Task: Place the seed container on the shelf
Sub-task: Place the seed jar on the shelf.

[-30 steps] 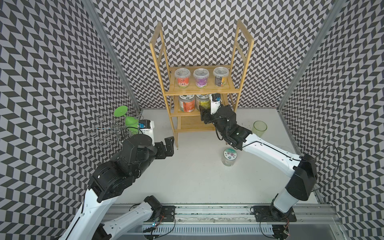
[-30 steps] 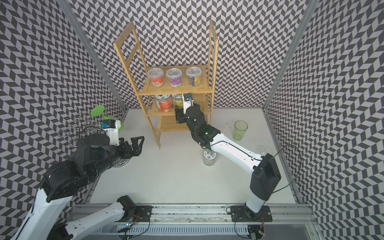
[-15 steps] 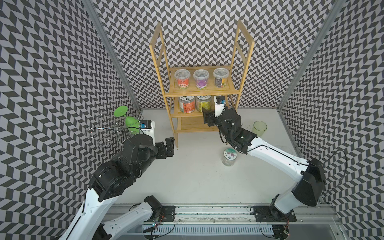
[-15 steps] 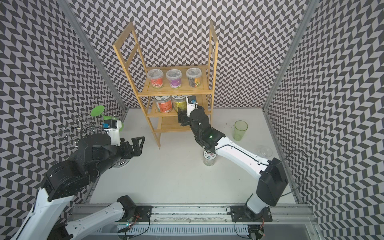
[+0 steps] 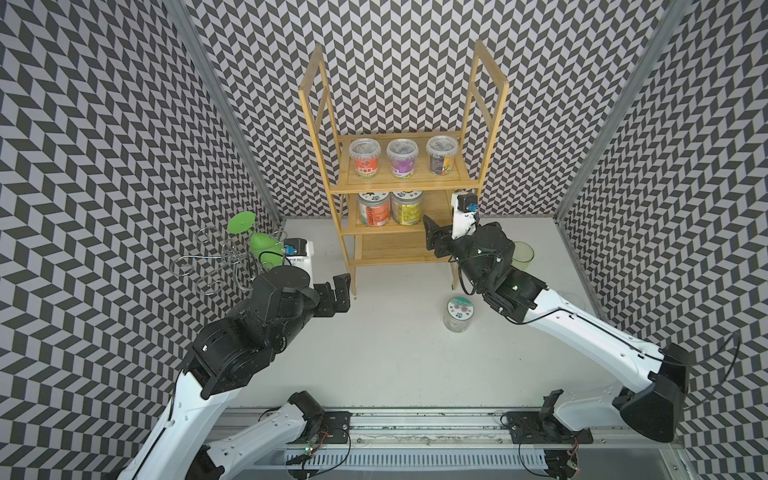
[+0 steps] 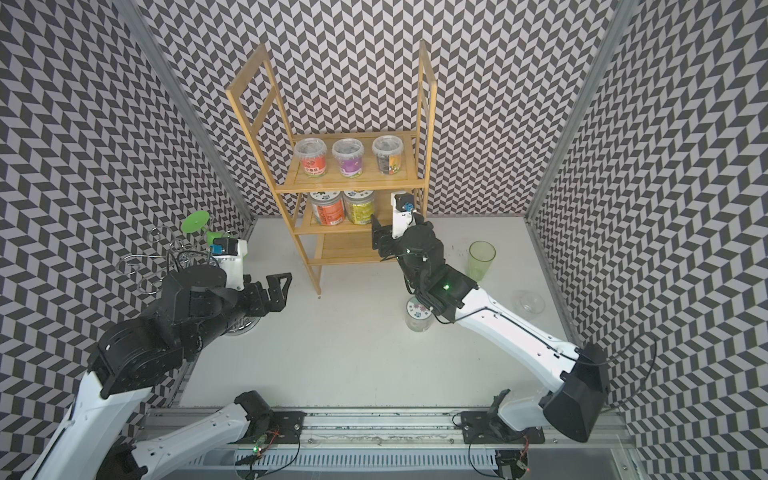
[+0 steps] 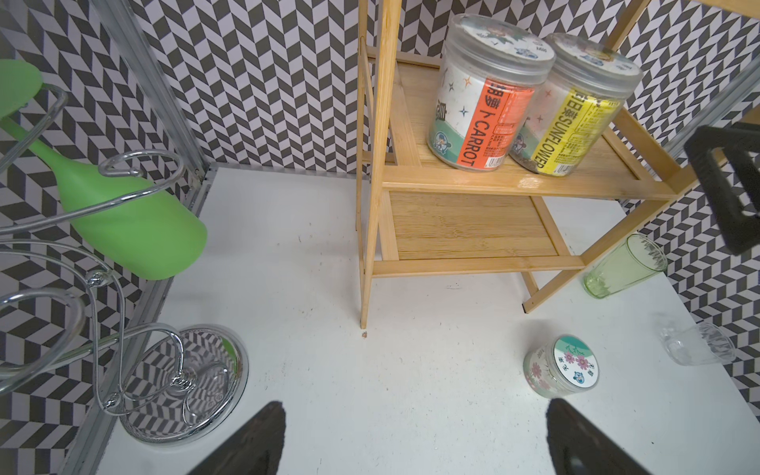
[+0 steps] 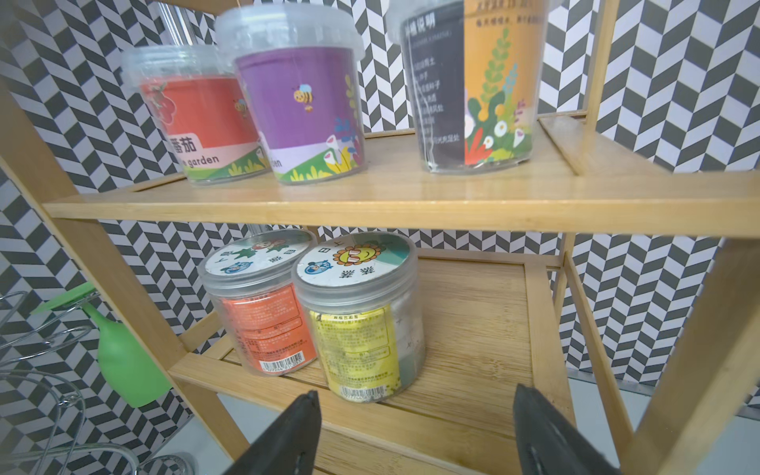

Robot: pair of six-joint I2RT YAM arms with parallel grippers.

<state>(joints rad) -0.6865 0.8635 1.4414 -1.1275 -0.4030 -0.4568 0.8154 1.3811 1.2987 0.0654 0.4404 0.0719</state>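
- our right gripper point(image 8: 415, 394) is hanging in front of the shelf point(image 5: 399, 186), level with its middle tier, with the jaws standing apart and nothing between them.
- just ahead of its fingertips point(image 8: 302, 415) we are seeing the sunflower seed container point(image 8: 357, 325), a clear jar with a yellow label. it is standing upright near the front edge of that middle tier and is not touching the fingers.
- the carrot seed jar point(image 8: 263, 312), orange-labelled, is standing close beside it on the same tier. we cannot tell whether the two jars are touching.
- on the tier above, three lidded tubs are sitting in a row: a red tub point(image 8: 193, 123), a purple tub point(image 8: 300, 111) and a dark tub point(image 8: 473, 82).
- the shelf itself, a tall bamboo rack, is standing at the back of the table point(image 5: 395, 353).
- our left gripper point(image 7: 414, 405) is hovering over the table off the shelf's left front corner. its jaws are spread wide and empty, pointing towards the rack.
- the flower-lidded seed container point(image 5: 458, 312) is standing upright on the table in front of the shelf's right front leg, close under our right arm and well apart from both grippers.
- a green tumbler point(image 6: 481, 259) is standing on the table to the right of the shelf, and a clear glass point(image 6: 528, 301) is sitting nearer the right wall.
- a chrome wire stand point(image 5: 216, 257) is standing by the left wall, with a green wine glass point(image 7: 131, 218) hanging upside down in it.
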